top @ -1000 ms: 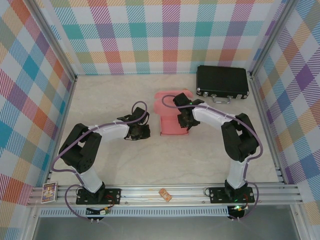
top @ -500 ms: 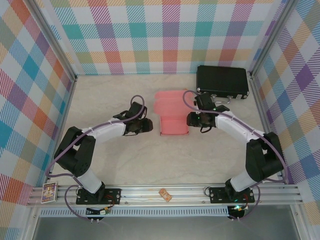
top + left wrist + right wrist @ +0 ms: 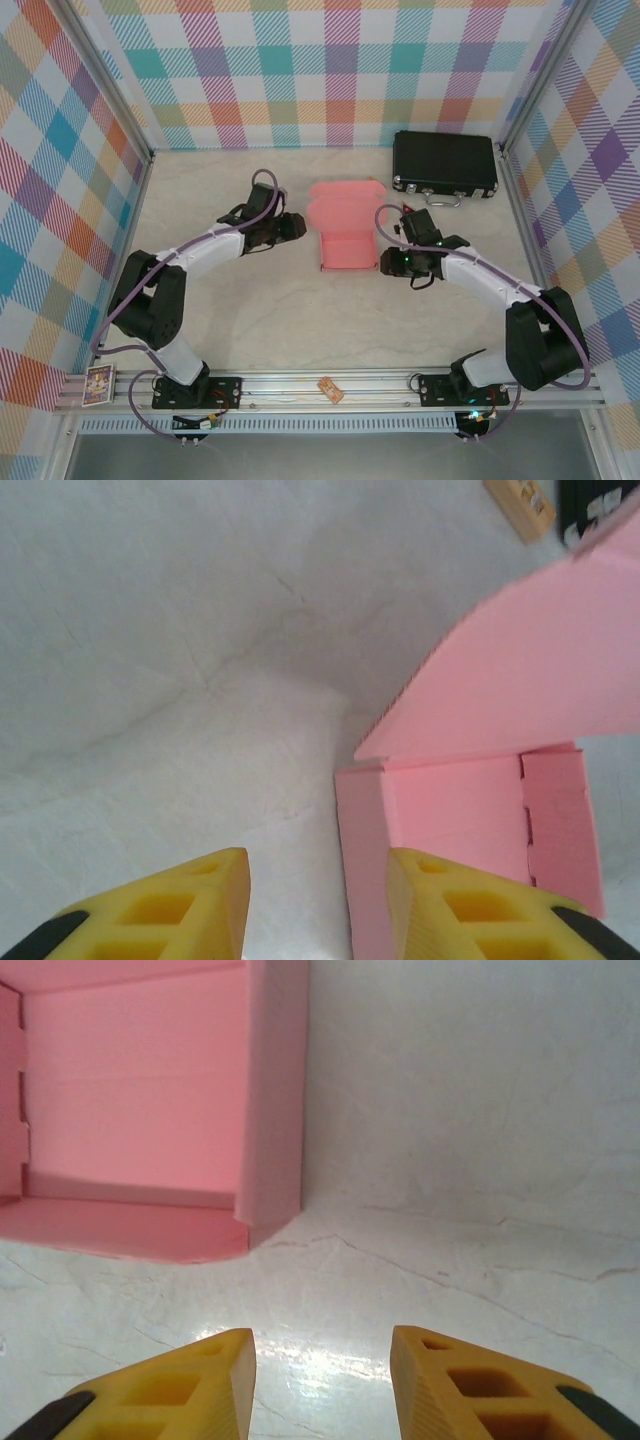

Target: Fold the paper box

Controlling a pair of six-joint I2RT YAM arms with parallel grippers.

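The salmon-pink paper box (image 3: 347, 243) sits mid-table as a shallow tray with raised walls, its lid flap (image 3: 345, 203) standing open at the back. My left gripper (image 3: 296, 227) is at the box's left side, open. In the left wrist view its yellow fingers (image 3: 440, 905) straddle the box's left wall (image 3: 362, 850), which stands close to the right finger, while the lid (image 3: 530, 670) slants overhead. My right gripper (image 3: 386, 262) is open off the box's near right corner. The right wrist view shows that gripper (image 3: 322, 1380) over bare table, the corner (image 3: 270, 1200) just ahead.
A black hard case (image 3: 445, 165) with a handle lies at the back right, behind the right gripper. Checked walls close in three sides. A small card (image 3: 98, 385) and a small tan item (image 3: 331, 389) rest on the front rail.
The left gripper moved back and up to the box's left wall and opened. The right gripper left the box's top, then came toward the front, to the near right corner.
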